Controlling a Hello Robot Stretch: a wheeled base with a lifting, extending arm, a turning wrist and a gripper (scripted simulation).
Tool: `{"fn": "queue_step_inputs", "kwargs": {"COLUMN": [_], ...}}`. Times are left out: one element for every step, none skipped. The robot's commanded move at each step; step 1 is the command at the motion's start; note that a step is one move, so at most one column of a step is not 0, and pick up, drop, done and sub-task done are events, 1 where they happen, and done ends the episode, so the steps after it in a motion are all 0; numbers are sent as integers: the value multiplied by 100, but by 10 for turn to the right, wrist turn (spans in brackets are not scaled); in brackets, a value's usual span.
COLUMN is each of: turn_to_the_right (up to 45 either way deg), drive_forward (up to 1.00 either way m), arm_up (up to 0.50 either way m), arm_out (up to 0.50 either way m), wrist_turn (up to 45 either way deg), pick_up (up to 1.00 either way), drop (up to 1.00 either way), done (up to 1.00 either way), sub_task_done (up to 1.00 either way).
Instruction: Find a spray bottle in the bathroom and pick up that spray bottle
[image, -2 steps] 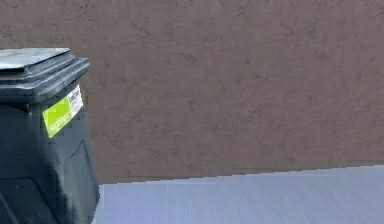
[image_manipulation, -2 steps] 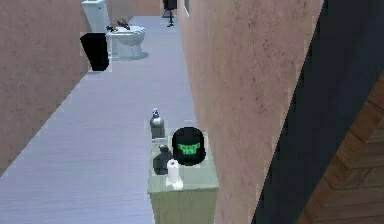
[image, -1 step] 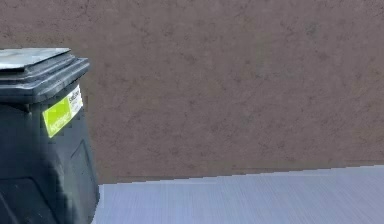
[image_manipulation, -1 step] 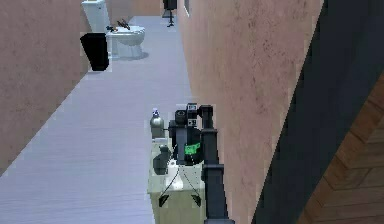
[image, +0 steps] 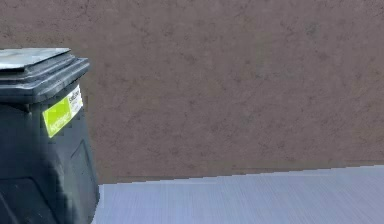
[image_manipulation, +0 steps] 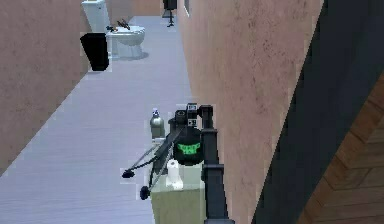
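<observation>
In the arm side view a small grey bottle-like thing with a pale top (image_manipulation: 156, 122) stands out over the grey floor, just left of the arm's far end. My gripper (image_manipulation: 136, 180) reaches down and left from its dark body, its thin fingers (image_manipulation: 128, 173) over the floor. I cannot tell whether it holds anything, or whether it touches the bottle-like thing. A green patch (image_manipulation: 190, 148) shows on the gripper's body.
A cream box (image_manipulation: 163, 206) with a white roll (image_manipulation: 175, 172) on it sits beside the arm. Far off stand a white toilet (image_manipulation: 125, 38) and a small black bin (image_manipulation: 95, 50). Brown walls line a narrow grey floor. A large dark bin (image: 45, 140) fills the forward view's left.
</observation>
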Motion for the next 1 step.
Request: {"fn": "queue_step_inputs", "kwargs": {"turn_to_the_right": [0], "drive_forward": [0], "arm_up": [0], "arm_out": [0], "wrist_turn": [450], "pick_up": [0], "drop": [0], "done": [0], "sub_task_done": [0]}}
